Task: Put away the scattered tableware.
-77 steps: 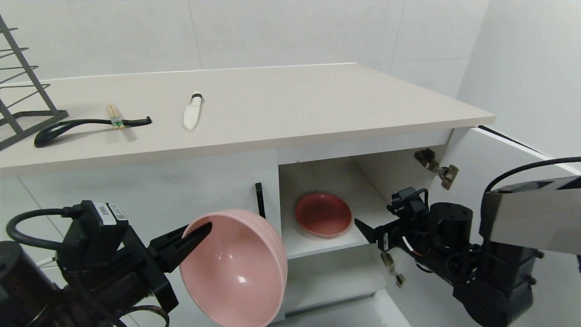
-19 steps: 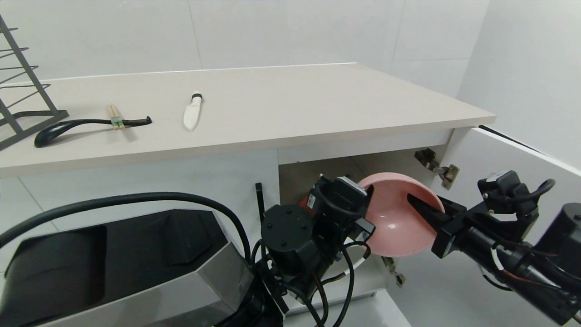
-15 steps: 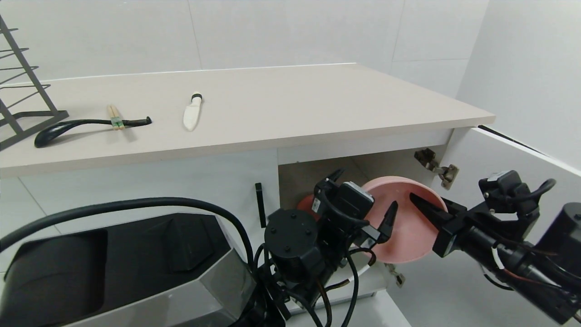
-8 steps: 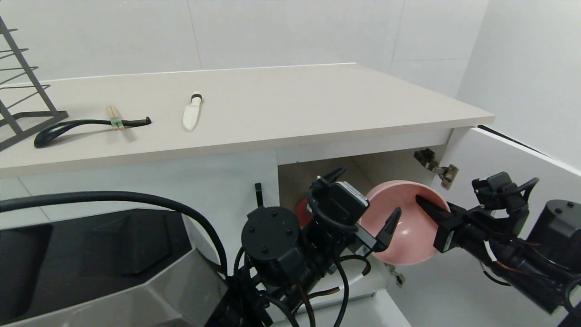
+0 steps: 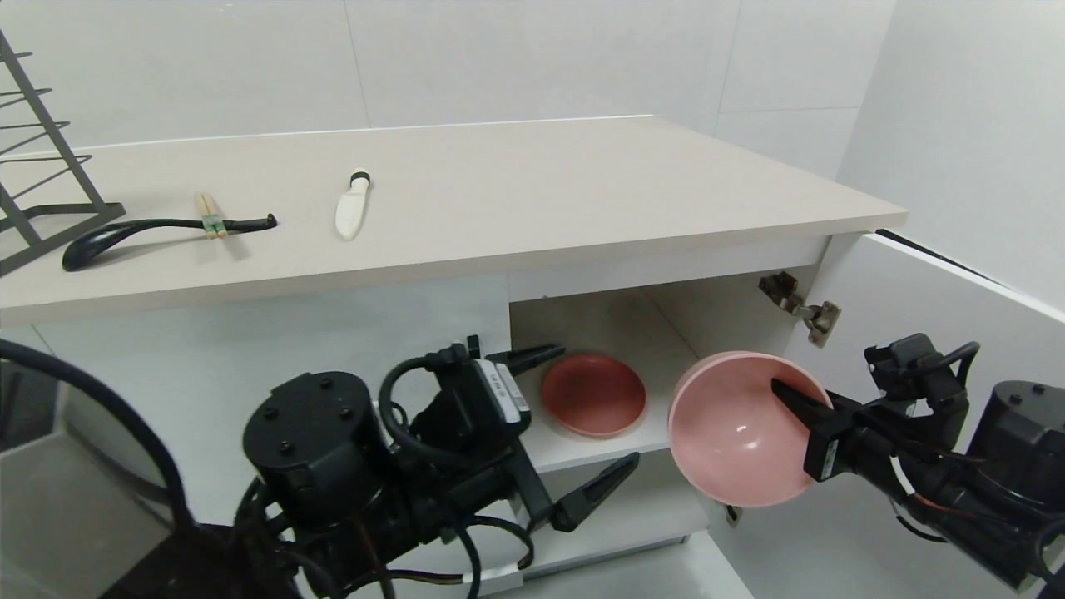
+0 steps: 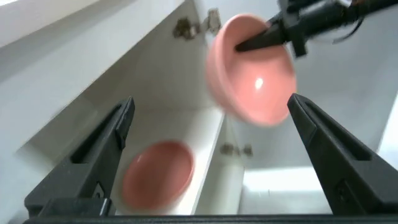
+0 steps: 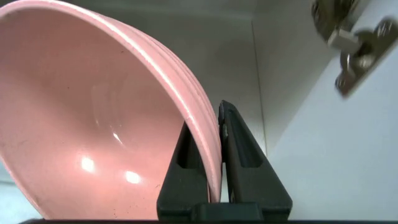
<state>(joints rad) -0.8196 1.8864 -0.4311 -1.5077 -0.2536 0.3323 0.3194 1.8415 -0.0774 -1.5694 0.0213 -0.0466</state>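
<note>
Right claw [image 5: 780,389] clamped on the rim of the pink bowl [image 5: 732,433], one finger inside, one outside; the right wrist view shows its fingers [image 7: 239,149] pinching the rim tight. Bowl is held tipped on its side in the air, in front of the open cabinet, just right of the shelf [image 5: 566,451] and near the door hinge [image 5: 799,308]. Left claw [image 5: 599,403] is wide open and empty, low in front of the cabinet opening, apart from the bowl. Red plate [image 5: 592,393] lies flat on the shelf inside. Cabinet door [image 5: 915,283] stands swung open to the right. On the worktop [image 5: 541,183]: black ladle [image 5: 125,233], chopsticks [image 5: 210,215] lying across its handle, white utensil with black end [image 5: 354,204] nearby, wire rack [image 5: 42,208] at the far left.
</note>
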